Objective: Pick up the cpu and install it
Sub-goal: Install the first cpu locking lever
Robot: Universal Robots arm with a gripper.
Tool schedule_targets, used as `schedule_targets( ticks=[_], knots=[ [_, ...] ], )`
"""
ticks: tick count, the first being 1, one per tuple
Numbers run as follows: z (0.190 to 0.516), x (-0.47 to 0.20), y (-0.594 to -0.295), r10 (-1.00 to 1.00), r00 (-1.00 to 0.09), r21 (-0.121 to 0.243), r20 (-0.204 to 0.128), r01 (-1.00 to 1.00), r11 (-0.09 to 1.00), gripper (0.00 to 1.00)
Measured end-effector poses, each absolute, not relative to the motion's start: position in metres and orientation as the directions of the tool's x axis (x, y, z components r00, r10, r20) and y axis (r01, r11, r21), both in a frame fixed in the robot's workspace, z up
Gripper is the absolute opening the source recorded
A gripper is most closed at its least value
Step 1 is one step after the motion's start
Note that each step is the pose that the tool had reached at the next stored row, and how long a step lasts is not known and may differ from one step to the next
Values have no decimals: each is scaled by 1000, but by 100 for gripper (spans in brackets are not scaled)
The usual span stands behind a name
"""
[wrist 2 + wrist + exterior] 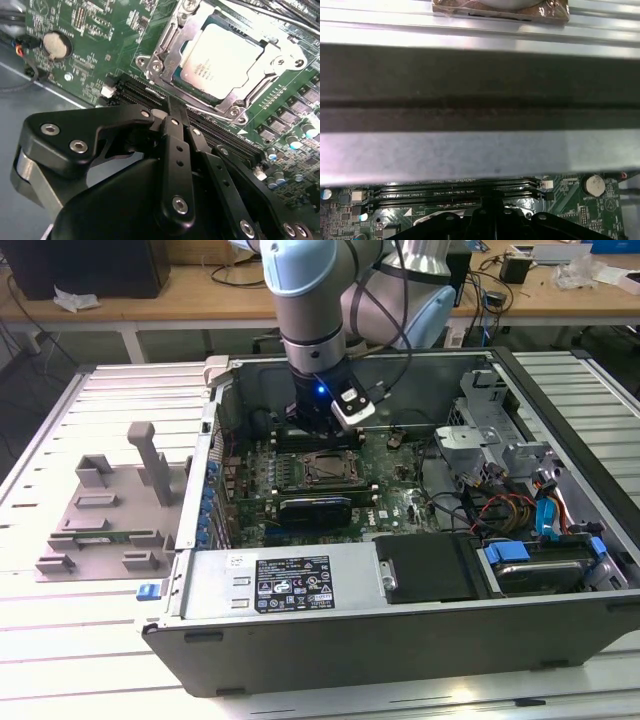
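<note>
The cpu (221, 59) lies flat in its socket on the green motherboard (95, 35), silver top up, with the metal socket frame (160, 60) around it. In the exterior view the socket (328, 470) sits mid-board inside the open computer case (400, 630). My gripper (169, 107) hangs over the black memory slots (135, 92) just beside the socket, apart from the cpu. Its black fingers are shut together with nothing between them. The exterior view has the gripper (318, 438) just behind the socket, and it also shows low in the first wrist view (492, 212).
A grey fixture tray (105, 505) lies on the slatted table at the exterior view's left. Drive cages and cables (520, 490) fill the case's right side. A black expansion card (315, 508) sits in front of the socket. The case wall (470, 100) stands close behind the memory slots.
</note>
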State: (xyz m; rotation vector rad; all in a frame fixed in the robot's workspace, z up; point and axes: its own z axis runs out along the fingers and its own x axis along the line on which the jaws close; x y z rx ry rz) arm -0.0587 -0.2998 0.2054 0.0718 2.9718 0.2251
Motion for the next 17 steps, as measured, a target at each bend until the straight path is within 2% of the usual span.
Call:
schedule_targets(
  ticks=[13,17],
  knots=[
    [201,-62,-294,105,-982,150,-160,81,985,11],
    [198,-63,-294,102,-981,132,-162,81,988,11]
  ],
)
